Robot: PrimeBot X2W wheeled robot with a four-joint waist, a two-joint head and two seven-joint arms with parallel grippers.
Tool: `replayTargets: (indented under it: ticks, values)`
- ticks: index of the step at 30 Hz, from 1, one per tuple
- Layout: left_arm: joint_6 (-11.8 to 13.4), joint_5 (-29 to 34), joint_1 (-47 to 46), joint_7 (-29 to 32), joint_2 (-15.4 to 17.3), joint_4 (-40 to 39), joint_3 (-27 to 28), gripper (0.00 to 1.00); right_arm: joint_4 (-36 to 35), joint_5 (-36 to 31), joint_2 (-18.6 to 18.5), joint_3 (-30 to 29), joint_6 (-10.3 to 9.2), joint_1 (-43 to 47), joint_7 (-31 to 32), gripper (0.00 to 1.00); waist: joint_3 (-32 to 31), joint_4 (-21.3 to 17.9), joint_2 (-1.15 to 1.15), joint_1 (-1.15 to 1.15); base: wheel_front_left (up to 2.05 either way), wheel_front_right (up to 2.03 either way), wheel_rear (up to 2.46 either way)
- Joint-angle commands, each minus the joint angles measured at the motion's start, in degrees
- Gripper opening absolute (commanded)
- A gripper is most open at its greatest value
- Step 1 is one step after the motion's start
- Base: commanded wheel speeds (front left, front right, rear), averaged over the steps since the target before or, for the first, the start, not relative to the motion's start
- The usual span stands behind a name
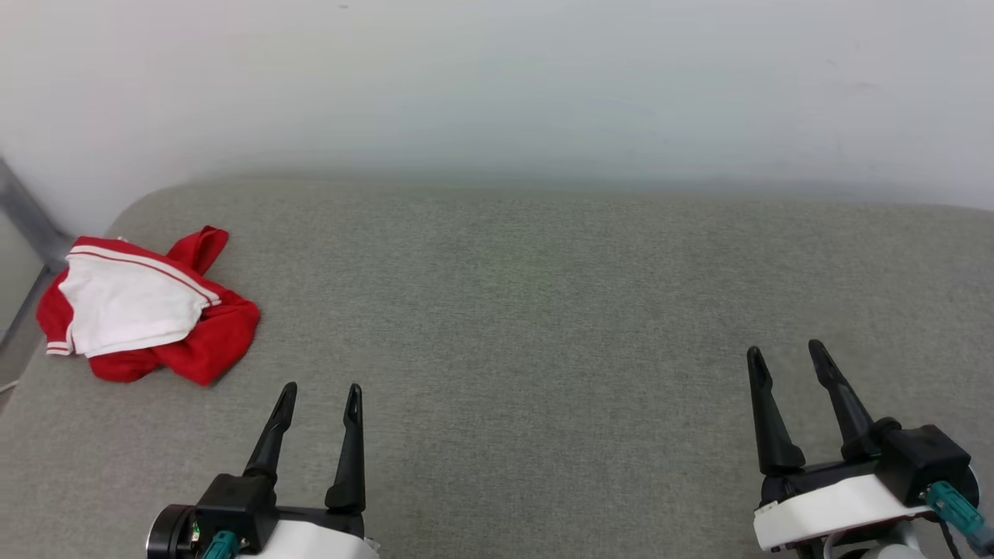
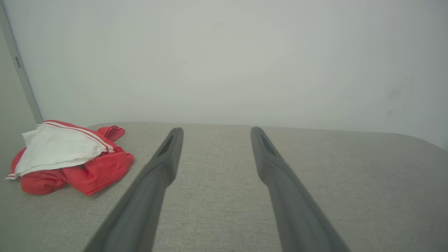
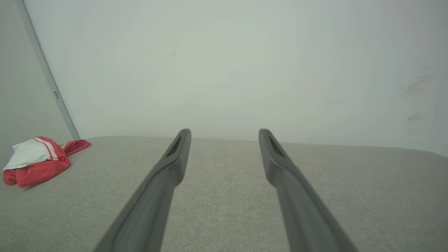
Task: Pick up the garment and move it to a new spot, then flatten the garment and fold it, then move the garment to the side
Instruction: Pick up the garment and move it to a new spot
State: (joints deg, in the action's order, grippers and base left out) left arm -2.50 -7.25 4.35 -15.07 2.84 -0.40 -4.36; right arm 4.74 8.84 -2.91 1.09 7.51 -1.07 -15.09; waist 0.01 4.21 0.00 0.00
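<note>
At far left on the grey surface [image 1: 543,349] lies the garment [image 1: 147,310] — crumpled

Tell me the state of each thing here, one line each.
Red jersey T-shirt with white striped-trim sleeve: crumpled in a heap, far left on the grey fabric surface, unheld.
Left gripper: jaws open, empty.
Right gripper: jaws open, empty.
</note>
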Motion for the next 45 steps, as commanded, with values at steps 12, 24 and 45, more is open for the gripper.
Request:
replayTargets:
  ticks: [12,24,45]
  values:
    - [0.2,1.1,1.7,-0.1,0.1,-0.2,0.9,1.0,0.5,1.0,0.0,1.8,-0.03,2.1,-0.1,1.0,-1.2,10.9,0.0,0.0,0.0,0.0,0.0]
    - [-0.7,1.9,2.9,-0.1,0.1,-0.3,1.6,1.0,0.7,1.6,0.0,3.8,-0.04,2.5,-0.1,1.0,-1.9,19.1,0.0,0.0,0.0,0.0,0.0]
    - [-0.9,1.6,3.0,-0.1,0.1,-0.1,2.2,1.0,0.6,2.1,0.0,4.6,-0.04,2.3,-0.1,1.0,-1.3,23.3,0.0,0.0,0.0,0.0,0.0]
